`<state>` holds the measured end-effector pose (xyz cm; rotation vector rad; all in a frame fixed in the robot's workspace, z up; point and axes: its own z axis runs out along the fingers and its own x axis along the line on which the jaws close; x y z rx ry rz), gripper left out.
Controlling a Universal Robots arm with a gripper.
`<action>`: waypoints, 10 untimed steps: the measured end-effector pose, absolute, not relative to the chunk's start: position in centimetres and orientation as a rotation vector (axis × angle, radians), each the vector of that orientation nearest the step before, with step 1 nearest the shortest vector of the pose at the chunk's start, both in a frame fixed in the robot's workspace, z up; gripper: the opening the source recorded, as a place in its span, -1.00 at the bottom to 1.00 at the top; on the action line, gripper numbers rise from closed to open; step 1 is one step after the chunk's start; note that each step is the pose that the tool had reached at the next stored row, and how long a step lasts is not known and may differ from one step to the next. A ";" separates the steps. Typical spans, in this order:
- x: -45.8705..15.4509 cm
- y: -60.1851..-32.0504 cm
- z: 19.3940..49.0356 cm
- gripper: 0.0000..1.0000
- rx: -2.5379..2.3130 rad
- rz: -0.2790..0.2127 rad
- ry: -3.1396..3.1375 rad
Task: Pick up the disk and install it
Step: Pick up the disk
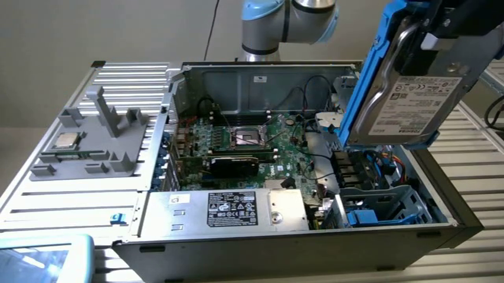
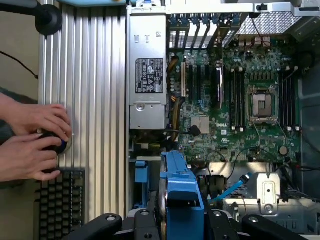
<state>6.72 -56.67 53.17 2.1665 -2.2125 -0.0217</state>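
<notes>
My hand [image 1: 441, 36] pinching the disk [image 1: 403, 103], label facing out, upper right of exterior view, above open computer case [image 1: 260, 79]

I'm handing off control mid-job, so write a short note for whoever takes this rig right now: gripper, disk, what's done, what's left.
Gripper: shut on the disk, a flat silver-grey hard drive with a white printed label in a bright blue plastic carrier.
Disk: in the air, standing nearly on edge, above the open black computer case, toward the exterior view's right.
Done: the disk is picked up.
Left: it is not yet seated in the case.
Note: a person's hands rest on a dark round controller on the ribbed metal table beside the case.
</notes>
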 end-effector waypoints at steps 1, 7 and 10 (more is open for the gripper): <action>7.0 -56.8 53.2 -0.25 2.166 -0.021 -2.212; 8.4 -57.1 53.2 -0.25 2.151 0.016 -2.198; 8.5 -57.1 53.2 -0.25 2.139 0.055 -2.188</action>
